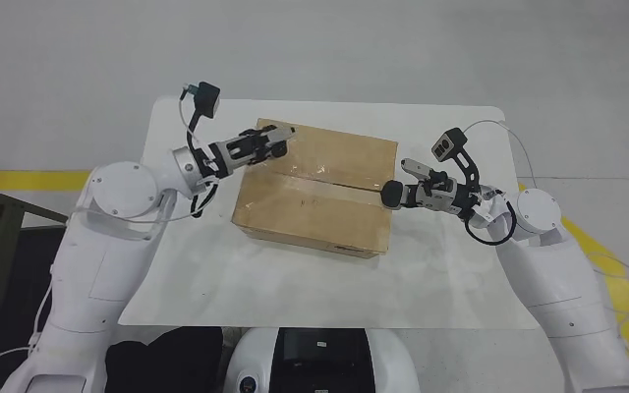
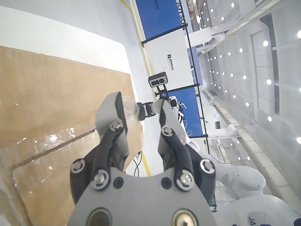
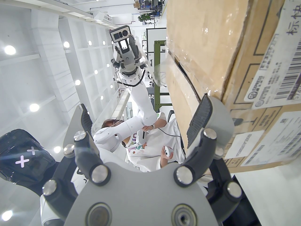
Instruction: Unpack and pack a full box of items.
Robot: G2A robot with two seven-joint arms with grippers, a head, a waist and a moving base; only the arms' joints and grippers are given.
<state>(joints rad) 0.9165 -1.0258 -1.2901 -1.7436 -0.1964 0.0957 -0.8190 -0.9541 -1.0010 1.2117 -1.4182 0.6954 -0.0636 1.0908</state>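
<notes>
- The closed brown cardboard box [image 1: 314, 192] [image 2: 58, 90] [image 3: 207, 24] sits in the middle of the top view, on the white rectangular table [image 1: 197, 285]. Its two top flaps meet along a seam covered with clear shiny tape [image 2: 54, 139] [image 3: 178, 59].
- The left gripper [image 1: 278, 140] [image 2: 141, 109] is at the box's upper left corner in the top view. Its jaws are parted a moderate way and hold nothing. One grey finger [image 2: 115, 114] lies over the taped top edge of the box, and the other [image 2: 168, 118] is also above the box top.
- The right gripper [image 1: 393, 194] [image 3: 143, 118] is at the box's right end, level with the seam. Its jaws are spread wide and grip nothing. One ribbed pad [image 3: 200, 118] sits at the top edge of the box; I cannot tell whether it touches. The other finger [image 3: 82, 121] is in open air.
- White printed labels [image 3: 270, 71] cover the box's end wall beside that pad.
</notes>
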